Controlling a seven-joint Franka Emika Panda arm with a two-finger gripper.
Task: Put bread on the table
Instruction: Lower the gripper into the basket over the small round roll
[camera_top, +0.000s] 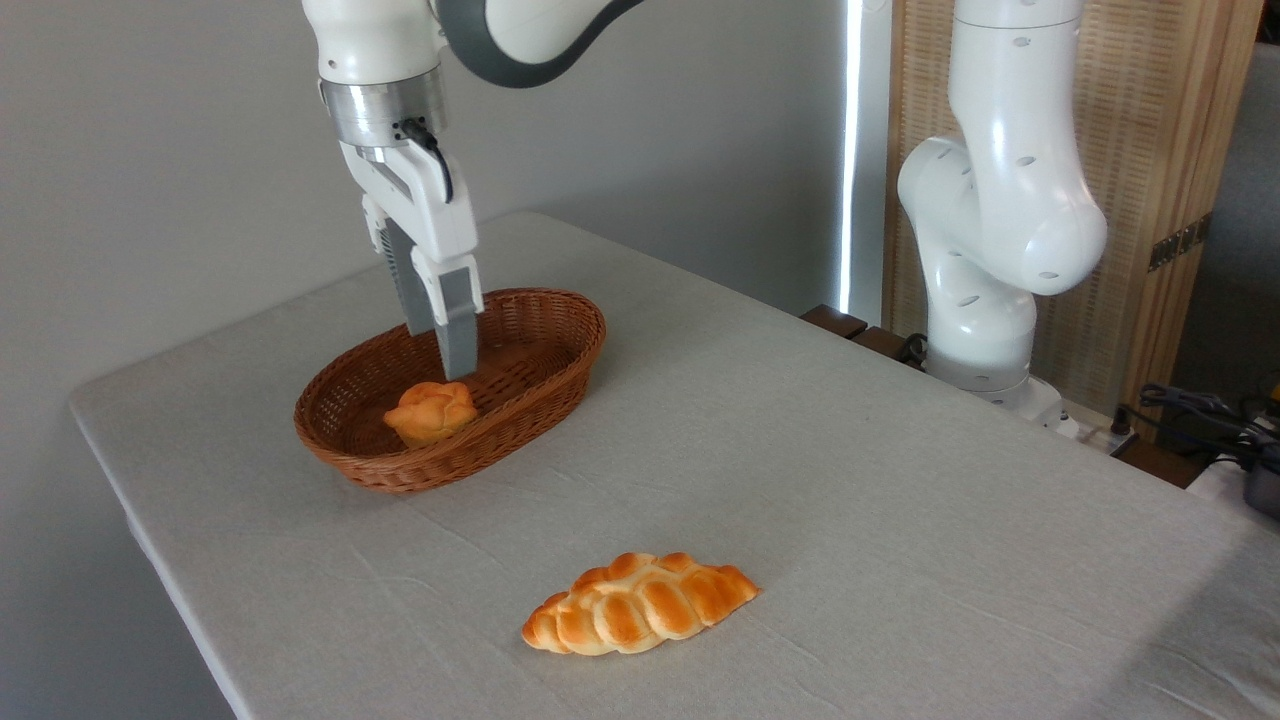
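The bread (432, 411), a small golden-orange bun with a knotted top, lies inside the brown wicker basket (566, 362) toward its front left end. My gripper (441, 354) hangs point-down over the basket, just above and behind the bun without touching it. Its fingers stand one behind the other from this camera, open, with nothing between them. The table (820, 440) is covered in light grey cloth.
A longer braided loaf (640, 603) lies on the cloth near the front edge. The arm's white base (985, 300) stands off the table's far right side, with cables (1200, 410) beside it. A wooden screen stands behind.
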